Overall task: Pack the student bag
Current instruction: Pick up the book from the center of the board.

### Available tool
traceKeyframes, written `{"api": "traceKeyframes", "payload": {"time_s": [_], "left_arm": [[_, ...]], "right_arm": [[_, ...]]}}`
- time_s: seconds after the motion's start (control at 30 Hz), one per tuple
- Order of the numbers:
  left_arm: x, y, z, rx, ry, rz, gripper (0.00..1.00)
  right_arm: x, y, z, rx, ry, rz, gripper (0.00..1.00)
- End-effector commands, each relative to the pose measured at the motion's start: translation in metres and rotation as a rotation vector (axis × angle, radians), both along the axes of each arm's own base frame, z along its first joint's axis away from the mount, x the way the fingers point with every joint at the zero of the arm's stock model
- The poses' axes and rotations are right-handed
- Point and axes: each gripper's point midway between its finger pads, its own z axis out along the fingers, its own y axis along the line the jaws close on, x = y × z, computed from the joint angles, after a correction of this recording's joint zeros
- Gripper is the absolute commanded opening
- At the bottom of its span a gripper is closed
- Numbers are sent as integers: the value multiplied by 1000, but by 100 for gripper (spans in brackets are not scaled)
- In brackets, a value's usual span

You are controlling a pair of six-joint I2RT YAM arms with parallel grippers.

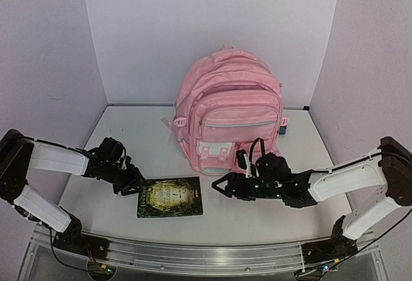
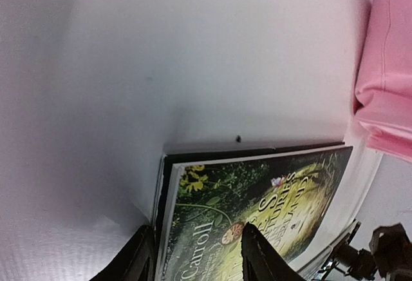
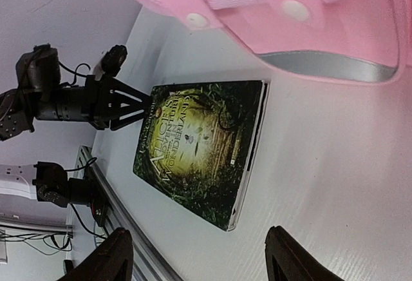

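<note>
Pink fabric bag (image 1: 228, 110) stands upright at the back of the desk (image 1: 122, 139), centred against the rear wall, front pockets facing the arms. Packing looks barely begun. The one loose item in view, a green-covered book (image 1: 170, 197), lies flat on the desk just in front of the bag and a little to its left, outside it.

The left tool (image 1: 135, 187) is at the book's left edge. Its wrist view shows one finger (image 2: 138, 258) beside that edge and the other over the cover, so the edge sits between them, but I cannot tell whether they pinch it. The right tool (image 1: 219, 187) hovers near the book's right side, jaws apart and holding nothing.

Left to do, as I judge it: lift the book, get a compartment open, put the book inside.

No open compartment shows in any view. The bag's back is hidden, both wrist views crop it, and its contents cannot be seen. A small dark thing (image 1: 284, 125) at its right side is too small to identify.
</note>
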Motion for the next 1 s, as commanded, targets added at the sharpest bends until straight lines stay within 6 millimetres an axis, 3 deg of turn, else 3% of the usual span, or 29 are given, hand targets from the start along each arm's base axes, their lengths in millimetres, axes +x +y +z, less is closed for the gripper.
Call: {"api": "traceKeyframes", "payload": {"time_s": [0.0,0.1,0.3,0.47,0.6,0.8,0.97], "left_arm": [[-14,-34,-3,-35,5,-120,47],[-15,-42,2,-23,-20,-136,44],[-22,-23,-10,67,16,-85,44],[-29,-24,-21,63,61,-103,42],[-31,-27,-20,45,61,-114,33],[-35,-31,-20,16,77,-131,24],[-38,-35,-18,-13,88,-137,21]], "right_arm": [[-1,-1,-15,69,113,-10,67],[-4,-3,-32,69,164,-16,64],[0,3,-63,72,218,-27,59],[7,20,-75,91,225,7,46],[11,30,-81,101,234,23,38],[10,45,-77,174,248,57,32],[7,57,-46,329,259,97,26]]}}
